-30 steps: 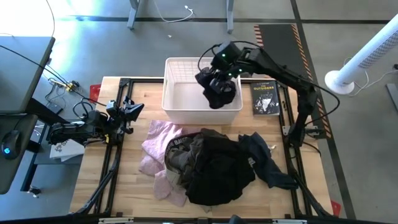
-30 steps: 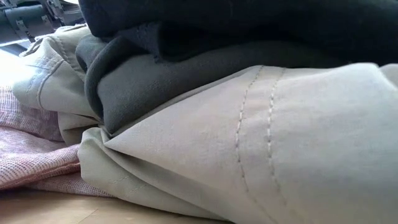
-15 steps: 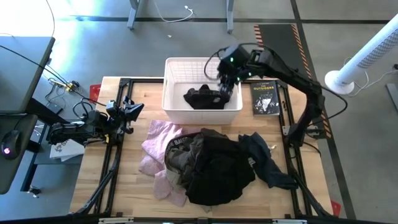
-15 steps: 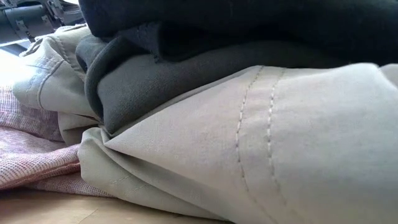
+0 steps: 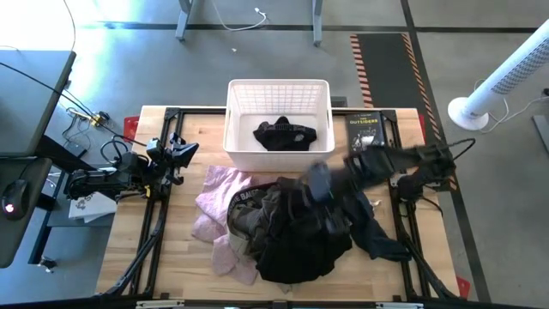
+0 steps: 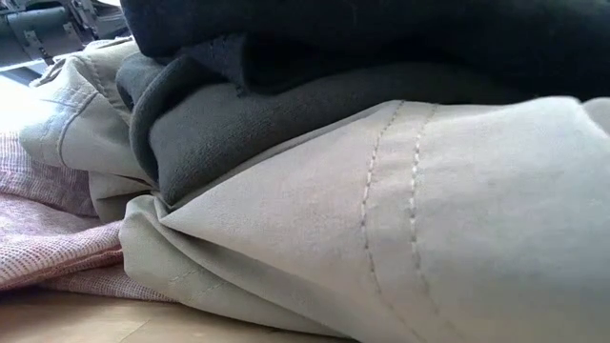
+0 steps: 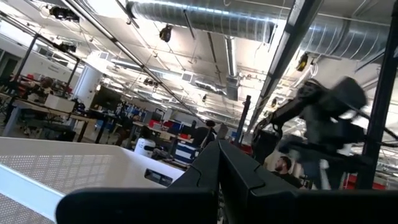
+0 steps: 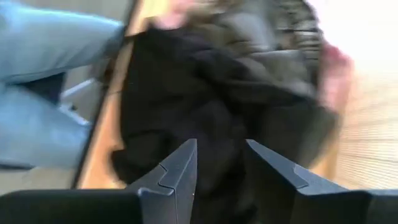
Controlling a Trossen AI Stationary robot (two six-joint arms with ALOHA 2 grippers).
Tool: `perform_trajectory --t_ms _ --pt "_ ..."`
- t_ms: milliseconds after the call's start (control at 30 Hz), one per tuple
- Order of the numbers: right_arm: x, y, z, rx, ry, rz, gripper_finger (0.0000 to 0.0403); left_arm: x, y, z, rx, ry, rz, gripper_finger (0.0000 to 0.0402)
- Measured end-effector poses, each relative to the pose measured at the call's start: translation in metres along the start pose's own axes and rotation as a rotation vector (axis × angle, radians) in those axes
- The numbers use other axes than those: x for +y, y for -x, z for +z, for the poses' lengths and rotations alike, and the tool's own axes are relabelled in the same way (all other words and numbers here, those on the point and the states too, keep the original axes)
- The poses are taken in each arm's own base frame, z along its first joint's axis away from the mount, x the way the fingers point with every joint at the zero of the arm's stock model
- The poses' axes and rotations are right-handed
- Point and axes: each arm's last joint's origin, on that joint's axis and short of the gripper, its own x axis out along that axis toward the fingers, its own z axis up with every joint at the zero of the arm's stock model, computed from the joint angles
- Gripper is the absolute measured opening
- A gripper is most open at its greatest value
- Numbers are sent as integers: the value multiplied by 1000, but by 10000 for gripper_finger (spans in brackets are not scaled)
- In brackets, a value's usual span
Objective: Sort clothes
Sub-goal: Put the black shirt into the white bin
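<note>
With right tool (image 5: 318, 182) over soft black fabric garment (image 5: 300, 230), fingers narrowly apart | garment directly below | left tool (image 5: 182, 153) parked at desk (image 5: 429, 240) edge, fingers closed

Black book (image 5: 366, 134): white lettering, 'The Outsiders'. Waistband lettering unreadable.

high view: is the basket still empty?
No, a black garment lies inside the white basket, while the right gripper is over the clothes pile.

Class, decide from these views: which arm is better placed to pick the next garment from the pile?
Right. Its open hand is over the black garment on the pile; the left hand waits at the table's left edge.
</note>
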Motion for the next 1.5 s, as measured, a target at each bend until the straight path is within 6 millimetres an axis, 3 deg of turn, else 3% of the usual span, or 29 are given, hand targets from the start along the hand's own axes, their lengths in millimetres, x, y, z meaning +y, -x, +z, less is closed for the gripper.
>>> perform_trajectory --t_ms 167,333,467,600,833,1100,1367,1500 --pt "49 -4 -6 16 -38 13 130 0 0 0 3 0 -16 1" --pt "67 -18 -7 48 -46 -28 130 0 0 0 4 15 -17 1" --pt "63 -35 -4 91 1 -92 130 -1 0 0 5 24 -19 1" --pt "46 -47 2 113 6 -132 130 -1 0 0 5 25 -20 1" --pt "23 -68 7 163 -39 -88 156 -1 0 0 6 14 -19 1" --pt "19 -133 -30 349 -16 -49 210 0 0 -1 10 5 -18 1" --pt "14 -154 -36 293 -61 -147 218 0 0 -1 10 4 -15 1" --pt "12 -176 -41 211 -83 -133 218 0 0 -1 9 4 -15 1"
